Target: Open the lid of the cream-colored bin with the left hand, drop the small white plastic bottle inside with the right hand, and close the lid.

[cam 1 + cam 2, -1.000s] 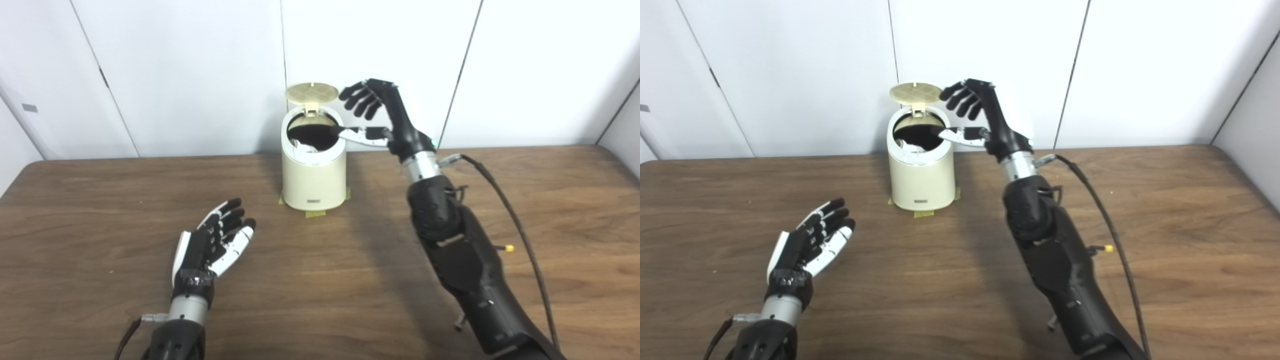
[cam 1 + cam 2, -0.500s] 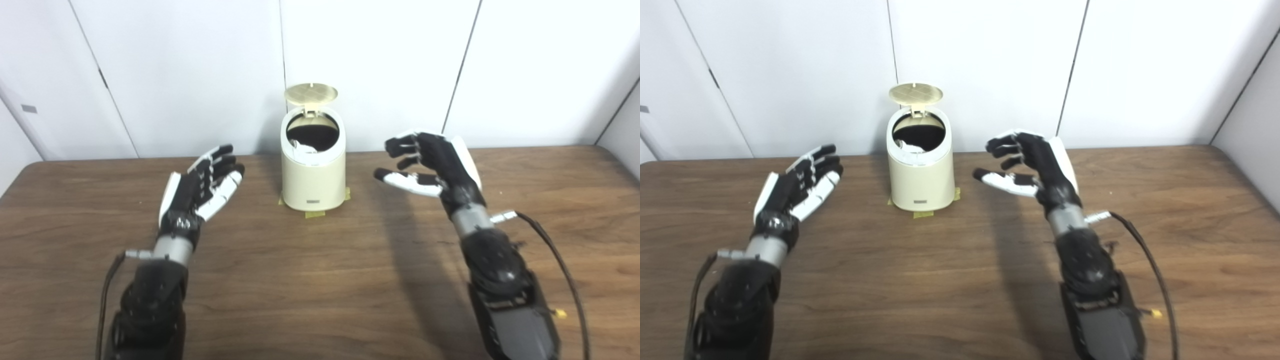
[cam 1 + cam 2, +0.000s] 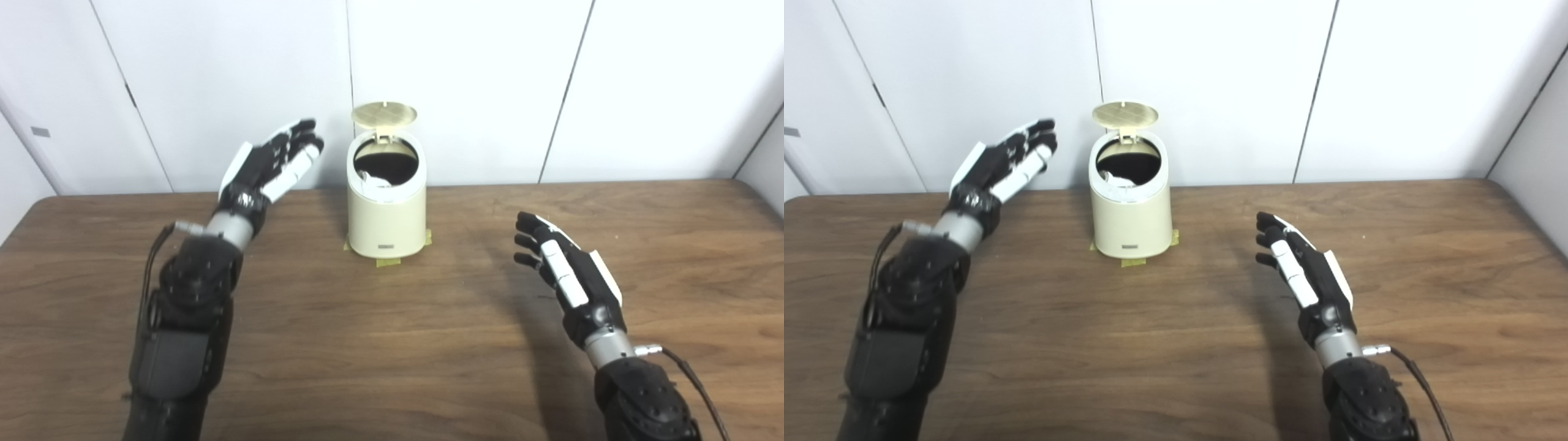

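Note:
The cream-colored bin (image 3: 386, 214) stands at the back middle of the table, its round lid (image 3: 384, 114) tipped up on the rear hinge. Inside the dark opening a bit of white (image 3: 372, 180) shows at the left; I cannot tell if it is the bottle. My left hand (image 3: 269, 164) is raised, open and empty, left of the bin near lid height, apart from it. Low over the table to the bin's right, my right hand (image 3: 566, 275) is open and empty.
Yellow tape pieces (image 3: 387, 262) mark the bin's foot on the brown wooden table (image 3: 392, 343). White wall panels (image 3: 490, 79) close off the back just behind the bin.
My right hand has drawn back from the bin's opening and come down to the right, empty. My left hand has risen from the table and moved up toward the bin's left side.

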